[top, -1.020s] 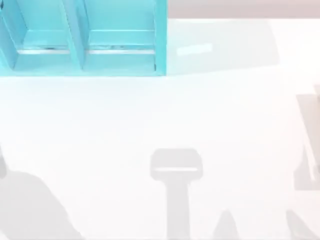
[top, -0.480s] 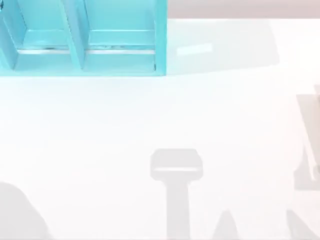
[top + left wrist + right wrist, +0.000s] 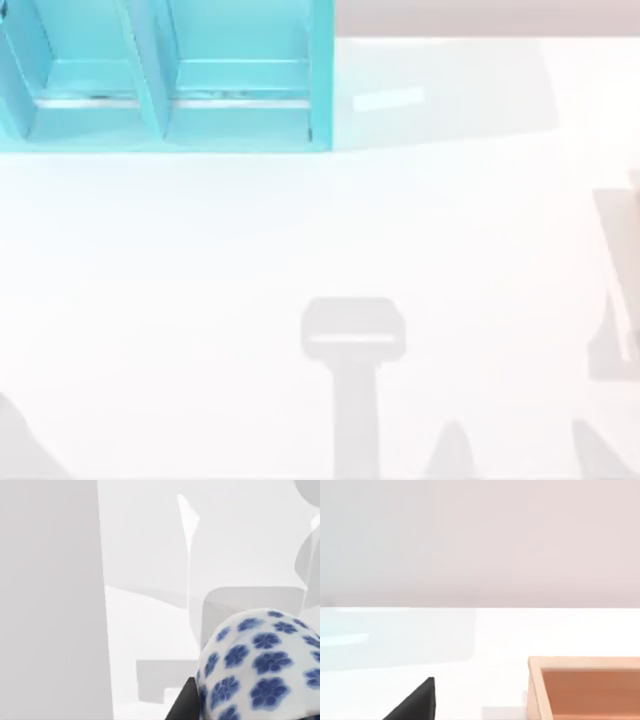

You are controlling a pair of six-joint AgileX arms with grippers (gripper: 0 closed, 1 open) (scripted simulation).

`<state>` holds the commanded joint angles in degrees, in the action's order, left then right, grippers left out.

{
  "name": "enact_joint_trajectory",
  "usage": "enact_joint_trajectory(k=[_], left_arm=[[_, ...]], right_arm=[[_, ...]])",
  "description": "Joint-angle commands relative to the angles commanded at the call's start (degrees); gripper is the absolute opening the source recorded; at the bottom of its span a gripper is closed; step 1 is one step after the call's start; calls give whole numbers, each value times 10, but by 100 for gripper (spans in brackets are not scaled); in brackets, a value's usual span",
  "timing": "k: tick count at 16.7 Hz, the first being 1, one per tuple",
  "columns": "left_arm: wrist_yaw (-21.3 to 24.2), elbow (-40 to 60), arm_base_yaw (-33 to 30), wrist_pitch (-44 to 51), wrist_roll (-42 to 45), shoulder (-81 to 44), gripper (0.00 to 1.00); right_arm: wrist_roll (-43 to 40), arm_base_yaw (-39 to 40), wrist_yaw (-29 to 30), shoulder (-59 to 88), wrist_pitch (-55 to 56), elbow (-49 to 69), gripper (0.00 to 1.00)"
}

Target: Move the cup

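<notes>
Closest, in the left wrist view, 1 cup (image 3: 260, 665), white with blue flowers, sits right against 1 black fingertip (image 3: 184, 706) of the left gripper; whether that gripper clamps it I cannot tell. Beyond it lie pale table and grey shadows. From the right wrist view, 1 black fingertip (image 3: 415, 702) pokes in, its spread impossible to judge, with 1 wooden tray (image 3: 535, 685) nearby on the white table (image 3: 200, 250). From above, the table's middle is open white surface, and 1 turquoise shelf (image 3: 322, 75) with 2 visible compartments stands at 11 o'clock against the far edge.
</notes>
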<state>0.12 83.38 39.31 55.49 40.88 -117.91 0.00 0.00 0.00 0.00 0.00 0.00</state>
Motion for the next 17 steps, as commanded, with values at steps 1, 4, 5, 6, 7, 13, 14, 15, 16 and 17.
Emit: enact_joint_trajectory(k=[1,4,5,6,7,13,14,15,16,17], left_arm=[[0,0,0,0,0,0,0],[0,0,0,0,0,0,8],[0,0,0,0,0,0,15],[0,0,0,0,0,0,23],[0,0,0,0,0,0,30],[0,0,0,0,0,0,75],[0,0,0,0,0,0,83],[0,0,0,0,0,0,90],[0,0,0,0,0,0,98],[0,0,0,0,0,0,100]], right_arm=[[0,0,0,0,0,0,100],[0,0,0,0,0,0,100],[0,0,0,0,0,0,100],[0,0,0,0,0,0,100],[0,0,0,0,0,0,100],[0,0,0,0,0,0,100],[0,0,0,0,0,0,100],[0,0,0,0,0,0,100],[0,0,0,0,0,0,100],[0,0,0,0,0,0,100]])
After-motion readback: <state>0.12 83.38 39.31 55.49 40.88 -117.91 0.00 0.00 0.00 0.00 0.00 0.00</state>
